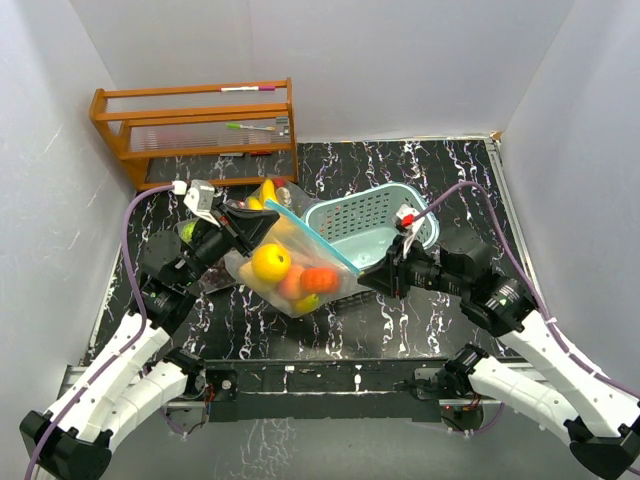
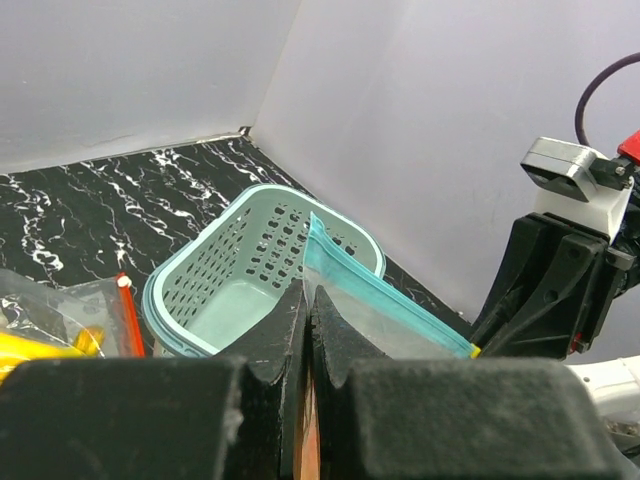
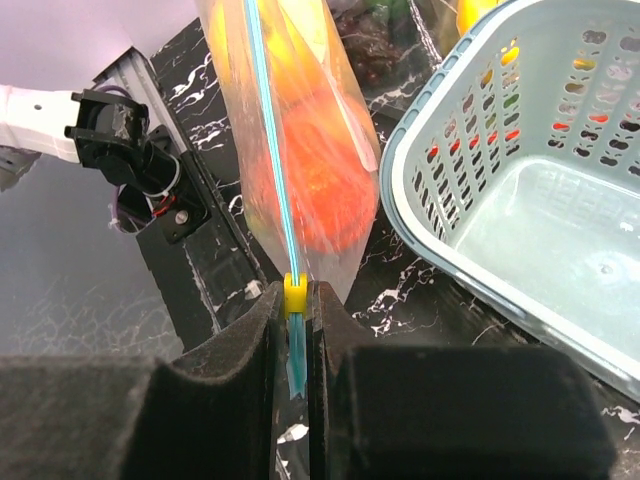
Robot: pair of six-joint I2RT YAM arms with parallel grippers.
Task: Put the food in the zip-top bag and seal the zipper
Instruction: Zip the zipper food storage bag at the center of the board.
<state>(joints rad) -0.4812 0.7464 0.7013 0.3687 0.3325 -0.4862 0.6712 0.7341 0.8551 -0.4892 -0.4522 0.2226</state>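
top external view showed the zip-top bag point(image 1: 300, 285) stretched taut between both arms, the food point(image 1: 272, 263) inside it. the left gripper point(image 1: 247, 224) clamped one zipper end and the right gripper point(image 3: 294, 330) pinched the yellow slider point(image 3: 294, 293) at the other, likely to hold the track straight for sealing.

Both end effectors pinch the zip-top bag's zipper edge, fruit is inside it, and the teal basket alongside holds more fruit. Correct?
No. The teal basket is empty, as the left wrist view shows. The left end effector and right end effector do pinch the zip-top bag at its zipper, with fruit inside.
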